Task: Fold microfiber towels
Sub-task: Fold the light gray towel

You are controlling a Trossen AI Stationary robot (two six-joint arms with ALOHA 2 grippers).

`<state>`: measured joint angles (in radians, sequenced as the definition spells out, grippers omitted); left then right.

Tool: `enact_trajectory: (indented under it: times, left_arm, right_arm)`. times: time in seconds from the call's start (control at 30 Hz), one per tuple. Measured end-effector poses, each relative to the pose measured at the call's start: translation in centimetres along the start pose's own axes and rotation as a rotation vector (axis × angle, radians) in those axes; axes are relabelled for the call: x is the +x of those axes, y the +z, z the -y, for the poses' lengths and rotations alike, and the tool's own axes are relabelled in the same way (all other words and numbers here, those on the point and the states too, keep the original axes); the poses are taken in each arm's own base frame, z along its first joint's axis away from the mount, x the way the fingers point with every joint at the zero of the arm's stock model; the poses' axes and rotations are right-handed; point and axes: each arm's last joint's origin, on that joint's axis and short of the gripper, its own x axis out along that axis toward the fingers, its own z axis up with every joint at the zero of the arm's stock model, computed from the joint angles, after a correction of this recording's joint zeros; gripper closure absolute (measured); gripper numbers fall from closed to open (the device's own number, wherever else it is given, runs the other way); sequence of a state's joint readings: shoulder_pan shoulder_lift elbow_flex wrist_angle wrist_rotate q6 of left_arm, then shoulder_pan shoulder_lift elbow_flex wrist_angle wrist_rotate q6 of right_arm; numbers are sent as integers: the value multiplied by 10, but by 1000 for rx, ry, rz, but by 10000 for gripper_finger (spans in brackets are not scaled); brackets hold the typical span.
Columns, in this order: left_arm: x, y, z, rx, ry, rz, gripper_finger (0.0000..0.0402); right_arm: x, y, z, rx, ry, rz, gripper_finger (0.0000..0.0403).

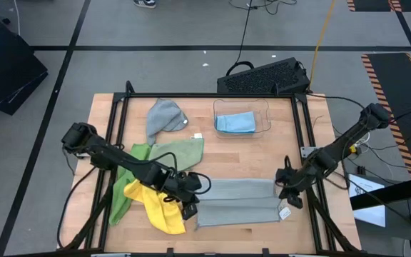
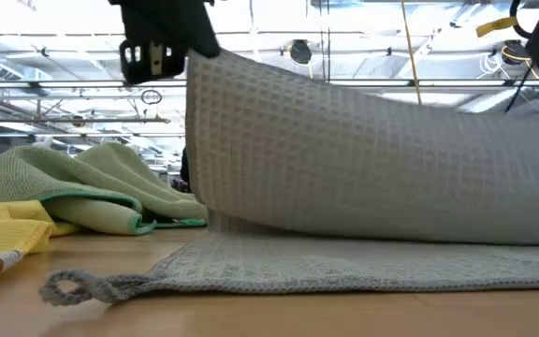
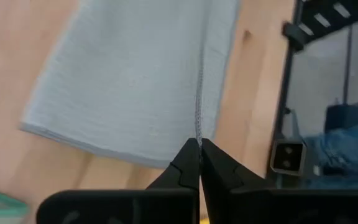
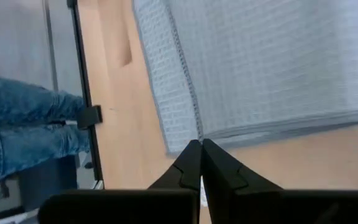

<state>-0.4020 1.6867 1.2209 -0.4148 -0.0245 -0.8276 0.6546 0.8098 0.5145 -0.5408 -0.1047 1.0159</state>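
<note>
A: Grey waffle-weave towel (image 1: 237,202) is lying at the table's (image 1: 262,153) near edge, half folded, its upper layer arching up in the low view. I am pinching one end in my left gripper (image 1: 188,207), the other in my right gripper (image 1: 288,199); both pairs of fingers are closed on its hem.

B: Handling?

A: Judging it light, limp, sagging between grips. Hem corners are looking the best hold. Yellow towel (image 1: 155,207) and sage green towel (image 1: 175,152) are waiting beside my left arm; the light blue towel (image 1: 235,122) is sitting in the clear plastic bin (image 1: 265,108).
</note>
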Motion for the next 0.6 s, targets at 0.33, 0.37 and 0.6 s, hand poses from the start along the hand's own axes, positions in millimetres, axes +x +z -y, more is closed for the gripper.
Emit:
enact_trajectory:
  times: [0.33,0.37,0.6]
  left_arm:
    - [-8,21,-18,-15,56,79,399]
    - [-11,24,-19,-11,60,97,398]
    - [-43,44,-30,-8,106,249,397]
  right_arm:
    - [-46,12,13,18,-70,83,403]
    - [-51,13,13,10,-85,85,403]
    - [-78,27,7,-26,-116,150,403]
